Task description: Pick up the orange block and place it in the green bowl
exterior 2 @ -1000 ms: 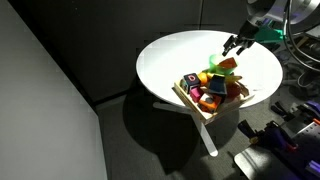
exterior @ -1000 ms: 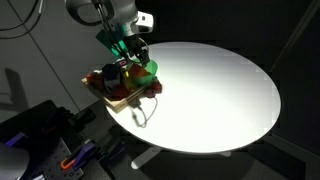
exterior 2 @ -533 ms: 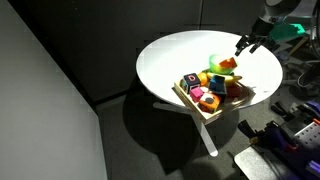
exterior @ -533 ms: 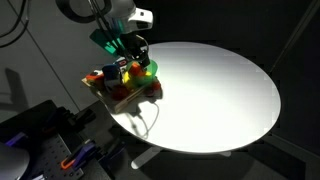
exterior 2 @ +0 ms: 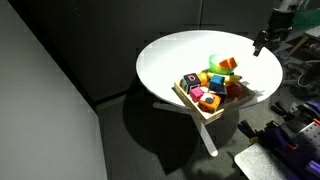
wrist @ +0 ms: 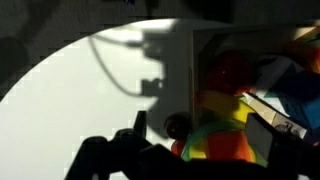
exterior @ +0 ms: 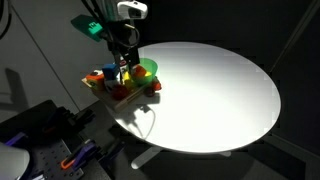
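Note:
The green bowl point(exterior 2: 214, 64) stands in a corner of the wooden tray; it also shows in an exterior view point(exterior: 148, 68). The orange block point(exterior 2: 229, 64) lies in the bowl, tilted against its rim. In the wrist view the bowl's green rim point(wrist: 205, 135) curves around the orange block point(wrist: 225, 150). My gripper point(exterior 2: 261, 44) hangs above and to the side of the bowl, apart from it, open and empty. In an exterior view it point(exterior: 125, 62) hovers over the bowl's edge.
A flat wooden tray point(exterior 2: 188, 98) holds several coloured blocks, among them a blue one point(wrist: 228, 72) and a pink one point(wrist: 215, 105). The round white table point(exterior: 220, 90) stretches beyond the bowl. Dark equipment stands on the floor around the table.
My gripper has lifted up and away from the bowl. The orange block stays behind in the bowl.

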Action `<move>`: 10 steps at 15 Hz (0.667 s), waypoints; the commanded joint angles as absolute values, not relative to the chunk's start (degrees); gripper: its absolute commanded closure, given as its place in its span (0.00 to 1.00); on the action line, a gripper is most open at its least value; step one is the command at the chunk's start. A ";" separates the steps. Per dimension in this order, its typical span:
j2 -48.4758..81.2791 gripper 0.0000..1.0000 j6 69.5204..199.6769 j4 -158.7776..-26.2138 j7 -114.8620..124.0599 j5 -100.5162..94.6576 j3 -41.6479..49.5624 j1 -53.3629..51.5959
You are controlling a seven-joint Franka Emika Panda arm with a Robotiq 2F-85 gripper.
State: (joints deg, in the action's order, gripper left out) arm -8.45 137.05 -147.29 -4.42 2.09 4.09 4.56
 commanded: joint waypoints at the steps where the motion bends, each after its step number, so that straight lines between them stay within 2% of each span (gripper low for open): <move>1: -13.69 0.00 126.85 -146.94 -2.21 0.17 4.13 4.89; 5: -17.44 0.00 118.72 -146.30 -1.76 -0.23 4.03 4.95; 10: -22.58 0.00 118.13 -147.54 -2.14 0.83 4.29 4.88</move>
State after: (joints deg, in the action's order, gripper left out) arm -18.79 119.34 -146.81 -3.42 1.28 4.11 4.57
